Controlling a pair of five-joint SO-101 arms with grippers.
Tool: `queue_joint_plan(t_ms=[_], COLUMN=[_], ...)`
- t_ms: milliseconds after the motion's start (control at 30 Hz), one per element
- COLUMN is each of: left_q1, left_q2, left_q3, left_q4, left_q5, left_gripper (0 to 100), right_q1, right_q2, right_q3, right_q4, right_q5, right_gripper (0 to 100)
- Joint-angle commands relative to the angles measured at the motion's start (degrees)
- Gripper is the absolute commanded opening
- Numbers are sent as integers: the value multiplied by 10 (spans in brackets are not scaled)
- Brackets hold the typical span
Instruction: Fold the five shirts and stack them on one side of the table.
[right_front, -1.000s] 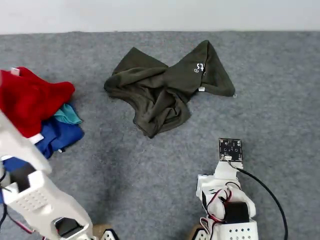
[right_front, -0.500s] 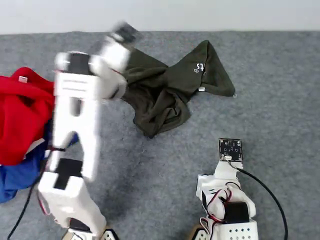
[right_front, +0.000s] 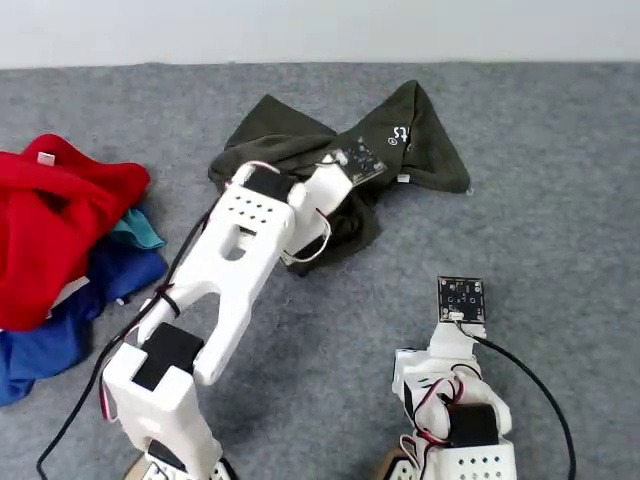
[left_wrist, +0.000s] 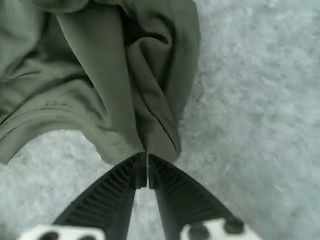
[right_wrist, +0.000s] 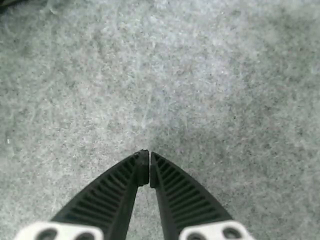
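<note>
The left gripper and right gripper are both shut, and the left holds the green shirt.

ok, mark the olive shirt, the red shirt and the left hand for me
olive shirt (right_front: 425, 150), high view, on its pointed flap.
red shirt (right_front: 60, 215), high view, middle of the cloth.
left hand (left_wrist: 143, 170), left wrist view, midway between its shut fingertips, at the olive shirt's edge.

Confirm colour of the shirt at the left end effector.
Dark olive green shirt; the high view shows it best.
</note>
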Motion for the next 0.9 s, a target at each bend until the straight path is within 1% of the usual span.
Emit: queue_joint_plan(t_ms=[0,67,233,400,467,567,867], left_q1=[-25,-46,-118,-185,-200,-204,-163], left_q2=[24,66,154,194,198,200,200], left_q3=[5,-11,-88,-199,-251,-322,-458], left_q4=[-77,-91,-90,-63,-35,25,222], left_q5=[-10,-11,-37,-38,-38,-38,-40], left_gripper=[14,14,14,14,14,14,14], right_q1=[-2,-2,-2,-2,-2,-2,-2], right_q2=[-6,-6,-6,-6,-6,-6,-6], right_q3=[8,8,8,8,8,8,8], right_q4=[-4,-4,-4,-4,-4,-4,-4], right_q5=[6,6,6,6,6,6,6], right_gripper=[9,9,9,9,9,9,9])
